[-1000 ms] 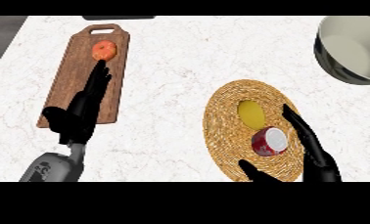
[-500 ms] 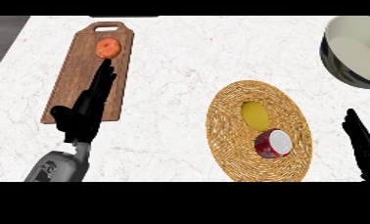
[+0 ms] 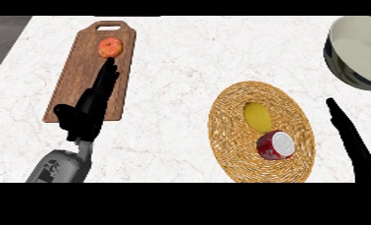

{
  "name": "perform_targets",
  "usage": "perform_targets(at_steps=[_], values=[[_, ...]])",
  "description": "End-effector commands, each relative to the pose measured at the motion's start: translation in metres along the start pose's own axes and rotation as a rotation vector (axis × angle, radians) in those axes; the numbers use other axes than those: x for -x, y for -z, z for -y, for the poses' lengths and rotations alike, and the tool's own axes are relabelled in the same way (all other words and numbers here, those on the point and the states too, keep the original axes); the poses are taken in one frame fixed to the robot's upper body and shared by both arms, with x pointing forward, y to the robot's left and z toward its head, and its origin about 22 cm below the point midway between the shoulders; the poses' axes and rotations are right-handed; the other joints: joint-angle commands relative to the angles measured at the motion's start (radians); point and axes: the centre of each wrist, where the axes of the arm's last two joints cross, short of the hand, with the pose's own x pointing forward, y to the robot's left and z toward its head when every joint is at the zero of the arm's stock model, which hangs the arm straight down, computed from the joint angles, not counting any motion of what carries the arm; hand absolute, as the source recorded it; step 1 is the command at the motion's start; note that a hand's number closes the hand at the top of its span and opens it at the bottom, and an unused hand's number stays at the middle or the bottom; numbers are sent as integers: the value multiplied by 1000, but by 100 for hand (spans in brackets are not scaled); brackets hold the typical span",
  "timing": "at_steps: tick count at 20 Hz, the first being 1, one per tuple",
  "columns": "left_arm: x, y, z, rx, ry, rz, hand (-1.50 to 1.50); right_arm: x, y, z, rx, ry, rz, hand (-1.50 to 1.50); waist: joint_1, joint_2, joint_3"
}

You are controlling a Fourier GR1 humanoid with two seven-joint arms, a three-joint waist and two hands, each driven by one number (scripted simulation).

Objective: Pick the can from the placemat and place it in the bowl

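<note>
Right hand [image 3: 352, 138] edged inward, mostly cropped, bowl [image 3: 353, 42] cropped

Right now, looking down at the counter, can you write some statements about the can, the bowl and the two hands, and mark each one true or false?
1. The can lies on the woven placemat. True.
2. The can is inside the bowl. False: the bowl shows at the upper right edge, apart from the placemat where the can lies.
3. The right hand is curled round the can. False: it is to the right of the placemat with straight fingers, not touching the can.
4. A yellow fruit lies on the placemat beside the can. True.
5. The left hand is over the cutting board, fingers pointing toward an orange fruit. True.
</note>
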Motion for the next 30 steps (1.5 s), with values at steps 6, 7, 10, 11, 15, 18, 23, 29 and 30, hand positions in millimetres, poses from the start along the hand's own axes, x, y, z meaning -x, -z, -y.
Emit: perform_targets(at_steps=[6,7,10,11,15,18,23,29,30], values=[[-11,1,12,-27,2,5,0,8,22,-6,-127,-33,-123,-150,-4,-1,2],[-6,2,-23,-11,4,2,0,10,6,-11,-144,-39,-106,-150,-6,-2,1],[21,-10,16,-15,9,-22,0,17,1,-9,-152,-24,-91,-150,-9,-2,1],[-8,-3,4,-17,14,-4,0,24,7,5,-155,-25,-95,-150,-7,-2,2],[-1,7,-9,-3,0,4,0,15,10,-1,-140,66,-46,-150,-7,-1,1],[8,-21,8,-14,8,5,0,19,-12,-20,-133,113,-38,-150,-6,-3,2],[-1,0,-14,-8,-5,-14,0,25,-8,-4,-137,171,-39,-150,-8,-2,1],[5,-2,-14,-5,5,-1,0,50,14,-43,-166,222,-77,-150,-5,-1,1],[28,-15,-5,-3,-2,-3,0,50,20,-30,-153,217,-61,-150,-5,-1,1]])
